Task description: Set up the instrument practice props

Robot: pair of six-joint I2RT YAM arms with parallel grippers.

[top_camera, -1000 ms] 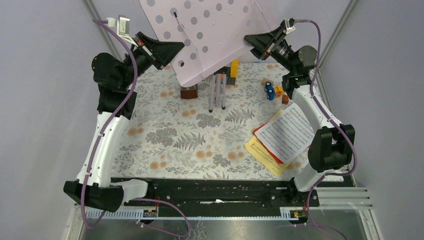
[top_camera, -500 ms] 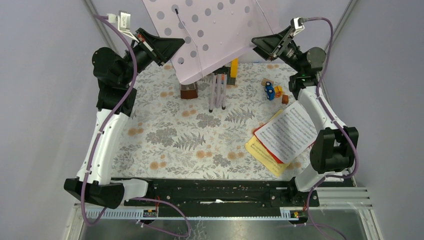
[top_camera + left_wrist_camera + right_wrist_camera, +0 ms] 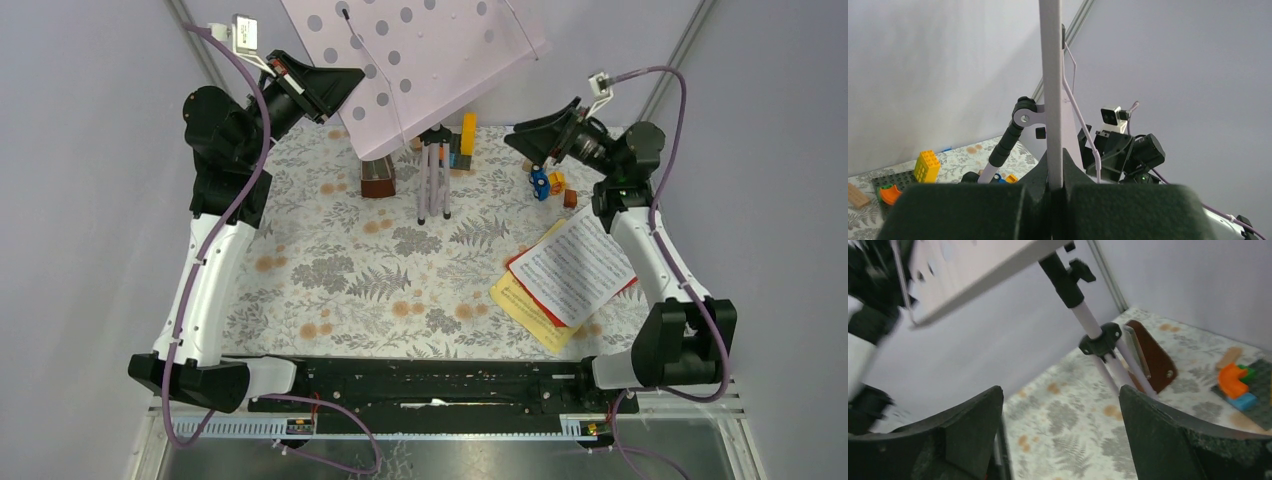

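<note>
Now, left gripper (image 3: 1057,176): clamped hard on the left edge of the pale pink panel (image 3: 430,50), with the sheet pinched edge-on between both pads.
And right gripper (image 3: 522,138): jaws spread wide with nothing between them, hanging in the air to the right of the panel and apart from it.
Panel: high at the back, tilted, atop the lilac tripod (image 3: 433,182); its upper part runs off the top view.
Tripod: upright at the far middle of the floral cloth (image 3: 380,285); its legs look bunched rather than spread, though the blurred right wrist view leaves that unsure.
Pages: white page (image 3: 580,262) over red page (image 3: 516,266) and yellow page (image 3: 520,300), flat at near right beside the right arm.
Room: a broad stretch of cloth lies between tripod and pages; toy blocks (image 3: 466,135) and a brown object (image 3: 378,180) sit close to the tripod.
</note>
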